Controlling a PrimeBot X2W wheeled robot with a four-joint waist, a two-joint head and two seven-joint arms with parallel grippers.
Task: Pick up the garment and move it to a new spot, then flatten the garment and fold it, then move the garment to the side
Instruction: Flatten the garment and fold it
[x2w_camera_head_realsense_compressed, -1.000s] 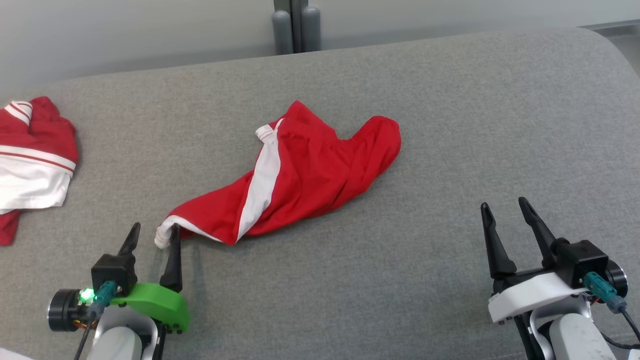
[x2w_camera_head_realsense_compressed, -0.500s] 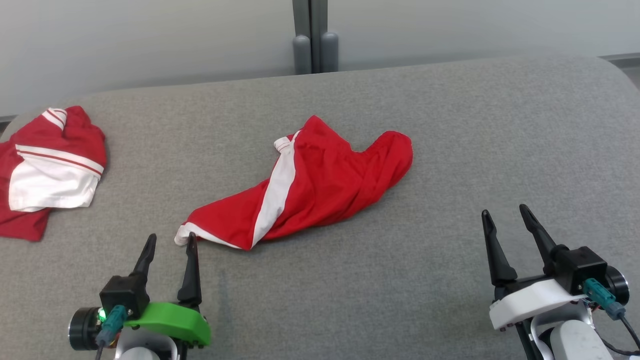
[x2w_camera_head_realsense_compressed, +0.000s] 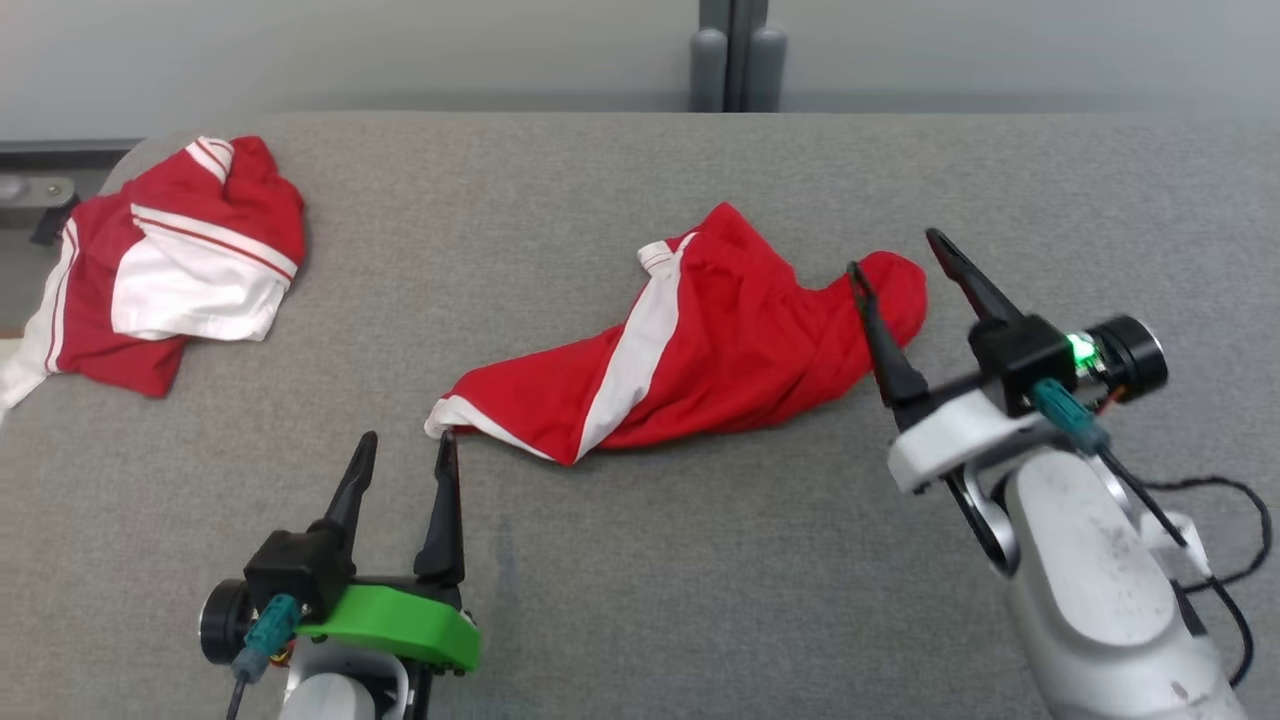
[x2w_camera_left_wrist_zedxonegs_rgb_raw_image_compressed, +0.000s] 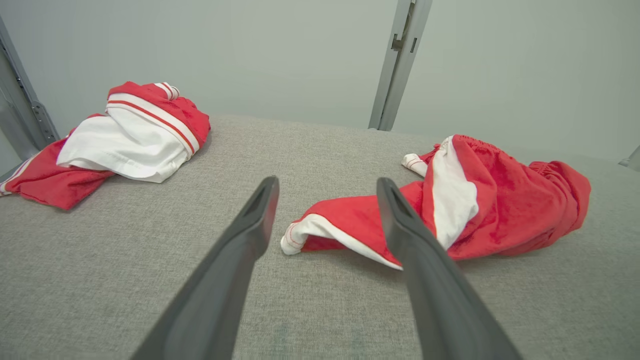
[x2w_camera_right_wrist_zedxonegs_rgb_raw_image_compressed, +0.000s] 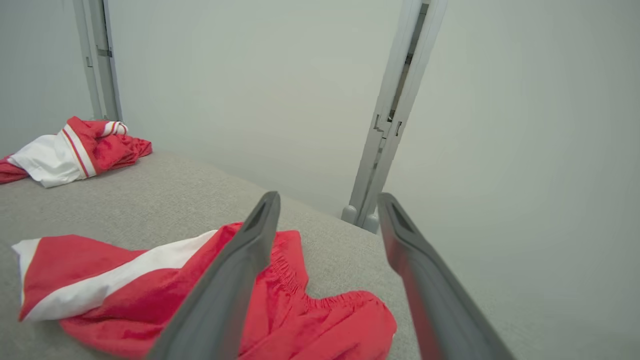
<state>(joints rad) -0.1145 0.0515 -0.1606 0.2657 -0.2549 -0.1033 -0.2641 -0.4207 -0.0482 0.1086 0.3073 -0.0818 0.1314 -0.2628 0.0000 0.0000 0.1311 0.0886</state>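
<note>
The garment (x2w_camera_head_realsense_compressed: 720, 350) is a pair of red shorts with a white side stripe, lying crumpled mid-table; it also shows as the garment (x2w_camera_left_wrist_zedxonegs_rgb_raw_image_compressed: 500, 210) and the garment (x2w_camera_right_wrist_zedxonegs_rgb_raw_image_compressed: 300, 300). My left gripper (x2w_camera_head_realsense_compressed: 407, 437) stands open on the near side, its right fingertip just short of the white hem corner. In the left wrist view the left gripper (x2w_camera_left_wrist_zedxonegs_rgb_raw_image_compressed: 327, 182) frames that corner, with nothing between the fingers. My right gripper (x2w_camera_head_realsense_compressed: 892, 252) is open and raised over the shorts' right end. The right gripper (x2w_camera_right_wrist_zedxonegs_rgb_raw_image_compressed: 328, 197) looks along that end from above.
A second red and white garment (x2w_camera_head_realsense_compressed: 190, 260) lies bunched at the table's far left corner. The grey felt table (x2w_camera_head_realsense_compressed: 700, 560) has bare room in front. A grey post (x2w_camera_head_realsense_compressed: 737, 55) stands behind the far edge. A black cable (x2w_camera_head_realsense_compressed: 1230, 540) loops beside my right arm.
The head camera has swung, shifting the whole picture right. My right arm has risen and moved in over the shorts' right end. The left gripper stays at the hem corner.
</note>
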